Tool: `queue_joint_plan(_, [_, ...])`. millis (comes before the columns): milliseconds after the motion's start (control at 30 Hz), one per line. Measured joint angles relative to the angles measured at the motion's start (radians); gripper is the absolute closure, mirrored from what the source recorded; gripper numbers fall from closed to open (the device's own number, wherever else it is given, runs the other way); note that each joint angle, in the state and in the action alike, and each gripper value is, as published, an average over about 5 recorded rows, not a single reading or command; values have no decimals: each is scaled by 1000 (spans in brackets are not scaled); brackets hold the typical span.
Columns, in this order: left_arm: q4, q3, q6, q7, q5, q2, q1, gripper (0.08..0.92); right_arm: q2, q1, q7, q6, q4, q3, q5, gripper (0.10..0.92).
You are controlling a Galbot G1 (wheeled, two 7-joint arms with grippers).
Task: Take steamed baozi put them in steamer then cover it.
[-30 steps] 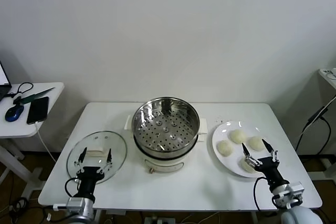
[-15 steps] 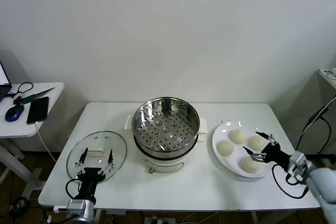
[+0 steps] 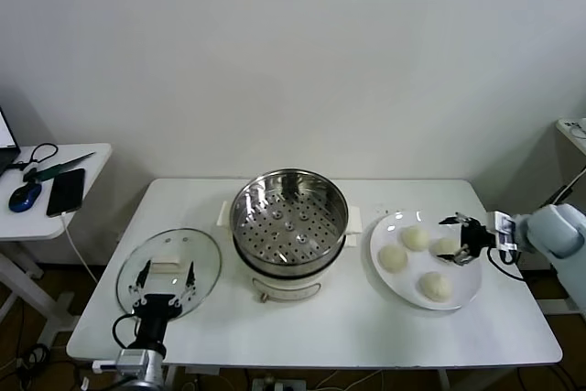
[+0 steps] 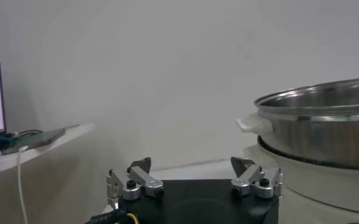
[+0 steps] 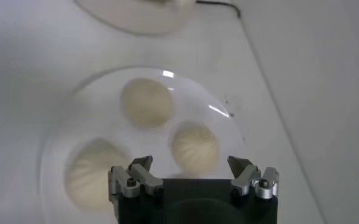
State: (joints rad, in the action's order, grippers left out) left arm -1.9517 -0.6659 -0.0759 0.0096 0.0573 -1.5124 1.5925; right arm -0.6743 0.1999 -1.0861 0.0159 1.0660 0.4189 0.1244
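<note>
Four steamed baozi (image 3: pixel 414 238) sit on a white plate (image 3: pixel 467 295) at the right side of the white table (image 3: pixel 366 327), none of them in the steamer yet. Three lie toward the back and middle of the plate and one sits alone nearer the front edge. From the right wrist view three of the buns show on the plate below the fingers.

The steamer (image 3: pixel 289 218) stands in the middle of the table on its white pot base (image 3: pixel 288 286). Its shiny basket holds nothing; the holes in its floor are all bare. The left wrist view shows its metal wall and a white side handle from low down.

The cover (image 3: pixel 168 273) lies flat on the table to the left of the steamer, apart from it, with its white handle facing up.

The right gripper (image 3: pixel 464 238) reaches in from the right side and hovers over the far right bun on the plate, its fingers spread wide with nothing between them. The left gripper (image 3: pixel 166 278) waits at the front left of the table, over the near edge of the cover, fingers also wide apart and holding nothing.

Off to the left a small side table (image 3: pixel 55 217) carries a phone (image 3: pixel 66 191), a blue mouse (image 3: pixel 25 196) and some cables.
</note>
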Motion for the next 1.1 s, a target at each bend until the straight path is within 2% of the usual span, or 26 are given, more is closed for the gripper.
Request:
queue_joint_plan(467, [-5,-7,27,-17,-1,8,-15,177,-202,-198,-40,-23,-273,241,76,203])
queue_joint_plan(1100, [20,-8,35,-24,6,17,-28,177,-320,-218,-53,-52,-430,279,115,218])
